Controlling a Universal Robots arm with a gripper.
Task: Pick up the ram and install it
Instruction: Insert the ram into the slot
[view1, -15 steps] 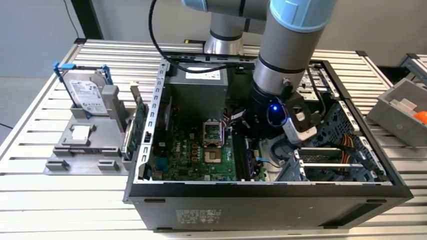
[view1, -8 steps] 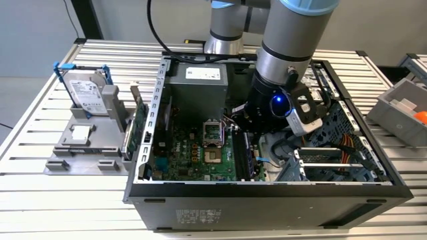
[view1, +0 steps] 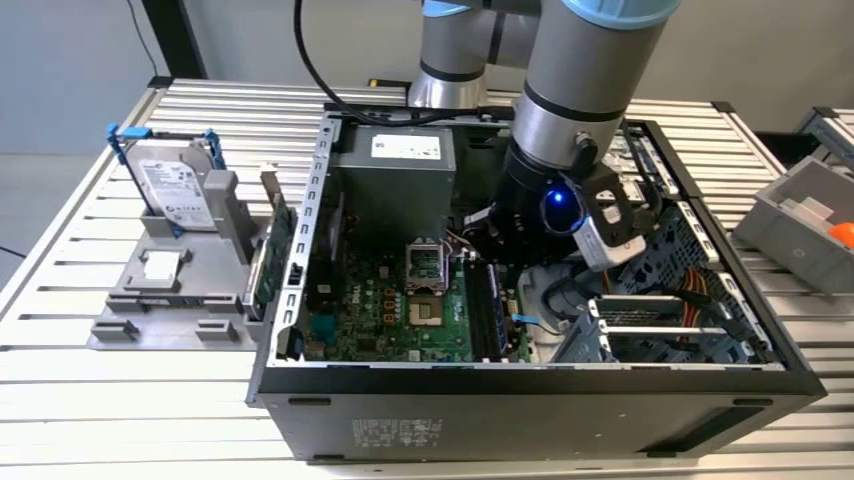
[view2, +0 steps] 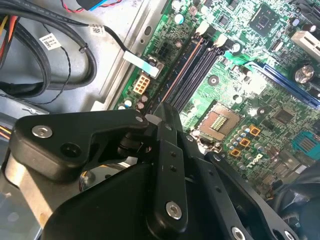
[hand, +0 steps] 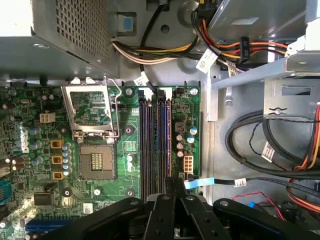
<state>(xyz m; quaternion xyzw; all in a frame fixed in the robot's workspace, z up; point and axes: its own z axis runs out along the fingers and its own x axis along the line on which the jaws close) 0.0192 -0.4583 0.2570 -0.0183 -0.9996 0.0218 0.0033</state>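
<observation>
– Hovering low inside the open computer case (view1: 534, 385), your gripper (hand: 175, 182) has its tip over the memory slots (hand: 150, 140), beside the bare processor socket (hand: 95, 165).

– And the ram? Where is it?

– My best read: that thin dark strip (hand: 169, 140) running edge-on from the gripper's tip along the outermost slot, the one nearest the case wall. In the second wrist view the gripper (view2: 165, 107) sits at the end of the same line. Whether the stick is seated or just above the slot, I can't say.

– Is the gripper pinching it?

– I cannot tell from these views. Don't count on it either way.

– How will it handle?

– Light and stiff, I'd judge, but fragile. It's a thin board with chips on its faces and contacts along one long edge. You'd want hold of it by the flat faces near the middle, clear of the contacts, and kept square to the slot, since a tilted push could bend it or stress the motherboard (hand: 130, 130).

– Any writing to go by?

– Labels, yes: a white one on the power supply (view1: 400, 175), one on the hard drive (view1: 174, 185) out on the bench (view1: 134, 400), and small tags on the cables (hand: 205, 60). Nothing there marks the ram.
</observation>
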